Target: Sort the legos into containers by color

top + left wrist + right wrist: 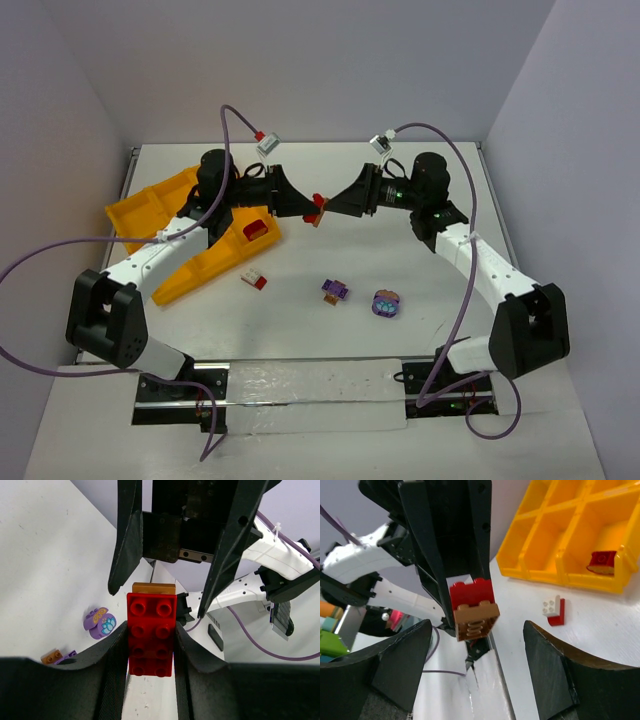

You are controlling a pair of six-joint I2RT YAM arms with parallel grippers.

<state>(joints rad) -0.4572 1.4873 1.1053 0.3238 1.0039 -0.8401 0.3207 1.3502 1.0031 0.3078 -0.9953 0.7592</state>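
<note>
While left fingers (112, 680) clamp red brick (150, 635), right fingers (400, 665) wide apart, untouching

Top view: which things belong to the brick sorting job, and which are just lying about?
Job:
- yellow tray
- held red brick, clamped in the left gripper
- red brick in the tray
- red-and-white brick
- purple brick with orange
- round purple piece

Lying about:
- purple cables
- white sheet along the near edge

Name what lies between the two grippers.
A red brick with a brown piece on its end, held by the left gripper. All three views show it.
</note>
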